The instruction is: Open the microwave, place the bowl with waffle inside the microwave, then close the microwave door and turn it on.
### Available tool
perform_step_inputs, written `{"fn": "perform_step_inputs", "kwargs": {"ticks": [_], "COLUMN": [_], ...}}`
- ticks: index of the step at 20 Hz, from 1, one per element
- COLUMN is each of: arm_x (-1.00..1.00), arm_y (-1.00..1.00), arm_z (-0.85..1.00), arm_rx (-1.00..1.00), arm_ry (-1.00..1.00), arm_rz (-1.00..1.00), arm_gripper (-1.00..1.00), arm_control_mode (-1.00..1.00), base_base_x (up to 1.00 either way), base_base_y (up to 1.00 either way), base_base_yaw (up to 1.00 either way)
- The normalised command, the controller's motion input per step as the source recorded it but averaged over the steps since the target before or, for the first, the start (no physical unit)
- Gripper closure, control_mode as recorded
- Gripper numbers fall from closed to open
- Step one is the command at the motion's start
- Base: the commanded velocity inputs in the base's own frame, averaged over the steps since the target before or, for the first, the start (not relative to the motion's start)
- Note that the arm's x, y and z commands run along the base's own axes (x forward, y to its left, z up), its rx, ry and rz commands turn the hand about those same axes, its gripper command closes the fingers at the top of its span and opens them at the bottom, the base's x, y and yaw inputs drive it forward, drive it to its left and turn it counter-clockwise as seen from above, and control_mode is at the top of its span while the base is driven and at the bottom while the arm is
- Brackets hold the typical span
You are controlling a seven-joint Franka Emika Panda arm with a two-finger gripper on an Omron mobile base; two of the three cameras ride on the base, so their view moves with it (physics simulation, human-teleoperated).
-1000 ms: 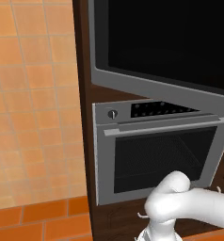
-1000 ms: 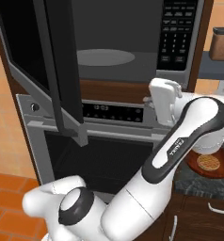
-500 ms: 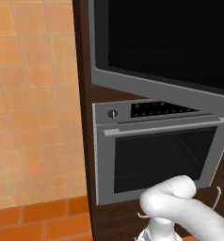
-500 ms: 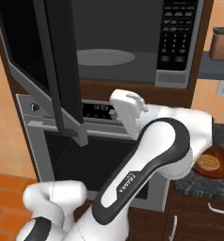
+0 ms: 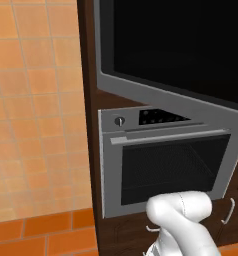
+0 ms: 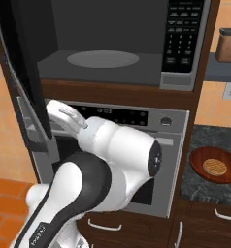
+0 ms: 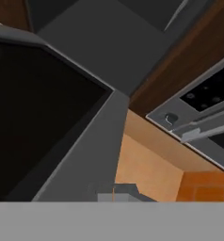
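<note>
The microwave [image 6: 107, 58] stands open, showing its grey cavity with a round turntable. The microwave door [image 5: 176, 50], black glass in a grey frame, is swung out to the left and also appears in the right base view [image 6: 25, 72]. My gripper's white hand [image 6: 61, 115] sits by the door's lower inner edge, above the oven. In the hand view my gripper [image 7: 114, 192] is shut on nothing, close under the door's grey frame [image 7: 85, 155]; I cannot tell if it touches. The brown bowl [image 6: 205, 175] with the waffle [image 6: 215, 167] rests on the dark counter at the right.
The grey oven [image 5: 166, 160] with its knob and bar handle sits under the microwave. The microwave's keypad [image 6: 183, 38] is at its right. A brown jar [image 6: 229, 46] stands on a shelf at the far right. An orange tiled wall [image 5: 36, 125] lies to the left.
My arm has swept left from the oven's right side to the door's lower edge. The microwave door has swung a little wider open.
</note>
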Motion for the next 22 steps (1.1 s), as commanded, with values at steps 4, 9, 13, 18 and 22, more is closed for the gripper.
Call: {"fn": "perform_step_inputs", "kwargs": {"ticks": [4,9,13,18,22], "arm_x": [-0.64,-0.17,-0.12,-0.48,-0.56], "arm_y": [0.82,1.00,1.00,1.00,1.00], "arm_z": [0.58,0.67,0.44,0.23,0.10], "arm_rx": [0.00,0.00,-0.08,-0.09,-0.09], "arm_ry": [-0.15,-0.04,0.01,-0.01,-0.07], "arm_rz": [-0.04,0.18,0.57,0.31,0.22], "arm_gripper": [1.00,1.00,1.00,1.00,1.00], "arm_control_mode": [-1.00,-1.00,-1.00,-1.00,-1.00], "base_base_x": [0.00,0.00,0.00,0.00,0.00], "base_base_y": [0.00,0.00,0.00,0.00,0.00], "base_base_yaw": [0.00,0.00,0.00,0.00,0.00]}}
